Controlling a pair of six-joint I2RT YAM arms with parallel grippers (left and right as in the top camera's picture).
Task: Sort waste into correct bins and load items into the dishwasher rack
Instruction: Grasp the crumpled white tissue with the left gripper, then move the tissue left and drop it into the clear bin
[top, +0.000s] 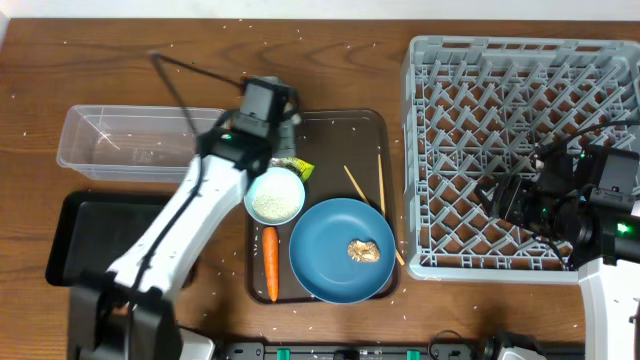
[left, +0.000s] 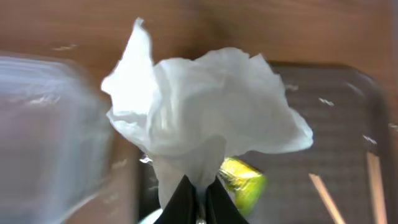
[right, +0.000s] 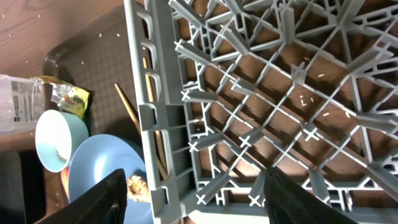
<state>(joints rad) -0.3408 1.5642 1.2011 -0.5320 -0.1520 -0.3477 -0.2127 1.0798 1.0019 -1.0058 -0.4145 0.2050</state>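
Note:
My left gripper (left: 199, 200) is shut on crumpled white paper (left: 205, 112) and holds it above the brown serving tray's far left corner, beside the clear tub (top: 130, 140). The green-yellow wrapper (top: 297, 168) lies just under it. A bowl of rice grains (top: 274, 196), an orange carrot (top: 270, 263), two chopsticks (top: 380, 185) and the blue plate (top: 335, 270) with a brown lump (top: 363, 251) sit on the tray. My right gripper (right: 202, 199) is open and empty over the grey rack (top: 520, 70), near its front left wall. No cups show.
The black tray (top: 95, 240) lies left of the brown serving tray (top: 340, 125), in front of the clear tub. My left arm crosses over its right end. Rice grains are scattered over the wooden table. The rack's upright pegs surround the right gripper (top: 497, 200).

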